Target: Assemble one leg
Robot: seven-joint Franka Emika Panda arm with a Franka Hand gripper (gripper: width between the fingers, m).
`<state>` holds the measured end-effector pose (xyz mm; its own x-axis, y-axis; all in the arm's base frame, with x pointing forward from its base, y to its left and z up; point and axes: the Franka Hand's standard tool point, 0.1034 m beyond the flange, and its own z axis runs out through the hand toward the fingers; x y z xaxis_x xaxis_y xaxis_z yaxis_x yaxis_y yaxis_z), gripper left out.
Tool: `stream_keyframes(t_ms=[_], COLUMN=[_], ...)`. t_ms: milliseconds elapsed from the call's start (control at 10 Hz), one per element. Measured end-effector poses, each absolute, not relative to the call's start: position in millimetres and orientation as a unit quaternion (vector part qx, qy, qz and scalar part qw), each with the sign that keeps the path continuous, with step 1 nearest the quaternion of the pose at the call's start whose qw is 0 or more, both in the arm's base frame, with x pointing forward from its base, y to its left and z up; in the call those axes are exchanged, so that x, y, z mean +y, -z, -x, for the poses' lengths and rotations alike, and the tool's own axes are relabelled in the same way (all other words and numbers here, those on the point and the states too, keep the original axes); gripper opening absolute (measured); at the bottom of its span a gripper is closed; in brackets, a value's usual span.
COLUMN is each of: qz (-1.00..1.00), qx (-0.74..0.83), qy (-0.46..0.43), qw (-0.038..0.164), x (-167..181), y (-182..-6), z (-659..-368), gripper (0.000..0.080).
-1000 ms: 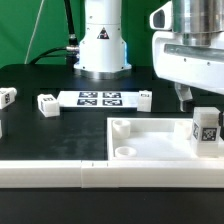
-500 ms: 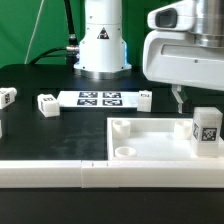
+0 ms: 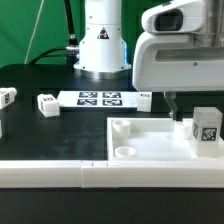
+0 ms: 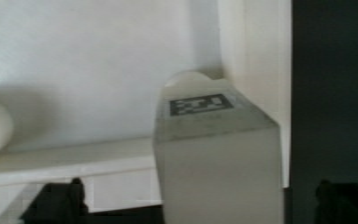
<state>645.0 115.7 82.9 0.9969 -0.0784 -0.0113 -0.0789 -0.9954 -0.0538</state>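
Black surface (image 3: 40, 130); short white plastic rectangular leg (image 3: 206, 130) is standing upright, just under the hand (image 3: 174, 104), which is gaping open, empty.

I see the leg (image 3: 205, 131), a short white rectangular post, standing upright at the corner of the white panel (image 3: 150, 146) toward the exterior view's right. Its square black-and-white tag faces that camera. My wrist feed shows it close up, tag near one end.
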Motion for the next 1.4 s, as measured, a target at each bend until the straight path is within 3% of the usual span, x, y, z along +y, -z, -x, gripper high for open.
stream_keyframes(t_ms=[200,400,600,1400], qz=[0.999,0.998,0.997,0.852], qx=[0.038,0.049,0.066,0.523], qy=[-0.004,-0.005,-0.006,-0.012], qw=[0.027,0.027,0.028,0.032], x=[115.7,115.9,116.1,107.9], y=[-82.8,-82.7,-82.1,-79.5], z=[-645.1,-645.0,-644.9,-645.9], gripper=[0.0635,0.0289,0.0291,0.0291])
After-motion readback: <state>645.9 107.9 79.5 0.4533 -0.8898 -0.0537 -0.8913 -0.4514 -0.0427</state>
